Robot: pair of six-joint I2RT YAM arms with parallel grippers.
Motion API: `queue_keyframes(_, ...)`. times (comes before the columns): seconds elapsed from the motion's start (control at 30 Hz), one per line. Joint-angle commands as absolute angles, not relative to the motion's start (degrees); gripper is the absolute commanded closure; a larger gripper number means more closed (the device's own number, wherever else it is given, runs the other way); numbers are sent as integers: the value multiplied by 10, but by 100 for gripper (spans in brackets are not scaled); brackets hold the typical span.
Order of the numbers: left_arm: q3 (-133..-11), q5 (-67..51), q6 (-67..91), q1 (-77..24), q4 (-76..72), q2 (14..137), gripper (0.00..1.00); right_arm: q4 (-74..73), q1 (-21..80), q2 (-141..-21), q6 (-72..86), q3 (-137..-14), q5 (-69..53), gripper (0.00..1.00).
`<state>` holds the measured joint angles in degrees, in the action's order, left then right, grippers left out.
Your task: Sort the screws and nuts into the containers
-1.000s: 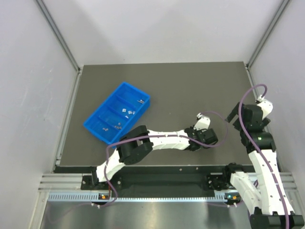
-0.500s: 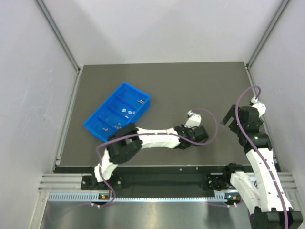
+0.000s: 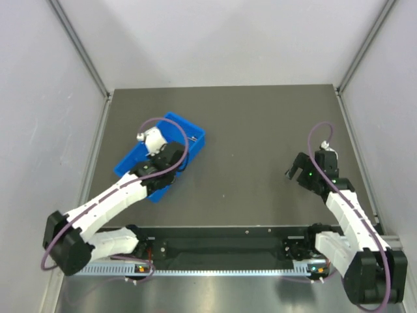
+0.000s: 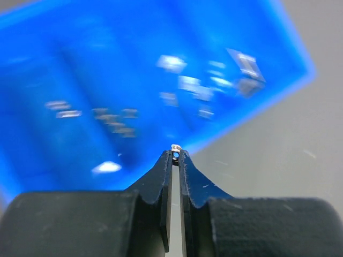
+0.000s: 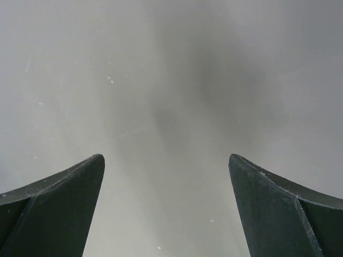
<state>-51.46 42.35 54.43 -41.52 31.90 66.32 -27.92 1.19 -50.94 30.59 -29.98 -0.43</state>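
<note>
So the left pincer point(image 4: 175, 156) is clenched tight on a small silver part point(image 4: 175, 147), pinched right at the very tips. It has a ridged little cap sticking up just past the fingertips point(image 4: 163, 174), but honestly I can't tell whether it's a screw or a nut, it's that tiny. Straight beyond the tips is the blue tray point(image 4: 80, 48), filling most of the wrist view and pretty blurry. Its near-right edge runs diagonally just past the pincer, with grey tabletop point(image 3: 260, 124) showing off to the right of it. Inside the tray there's one bunch of silver bits point(image 4: 206, 88) ahead of the pincer and slightly to the right, and another bunch point(image 4: 110, 116) ahead and to the left, in a separate compartment. They're too smeared to sort into screws or nuts. From the overhead view the left arm reaches up over the tray, so the pincer hangs above it and covers a good chunk of the middle. The right pincer point(image 5: 166, 184) is well off to the other side — released, jaws spread wide, and only plain grey tabletop shows between its fingers point(image 5: 56, 198) and beneath them.
</note>
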Motion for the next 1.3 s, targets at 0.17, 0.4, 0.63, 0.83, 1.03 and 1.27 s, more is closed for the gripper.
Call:
queue_keyframes(0.17, -433, 444, 563, -201, 447, 543, 91, -195, 6, -560, 313, -306, -38, 0)
queue_keyframes(0.4, -377, 367, 513, -127, 367, 557, 91, -204, 6, -557, 300, -309, -31, 0)
queue_keyframes(0.63, -374, 365, 505, -127, 345, 564, 91, -226, 6, -527, 291, -312, -10, 0)
queue_keyframes(0.83, -367, 338, 482, -127, 315, 570, 90, -230, 6, -522, 289, -314, -7, 0)
queue_keyframes(1.03, -381, 333, 476, -127, 320, 572, 88, -240, 6, -520, 286, -320, -4, 0)
queue_keyframes(1.27, -441, 280, 399, -127, 324, 549, 53, -248, 6, -508, 279, -322, -4, 0)
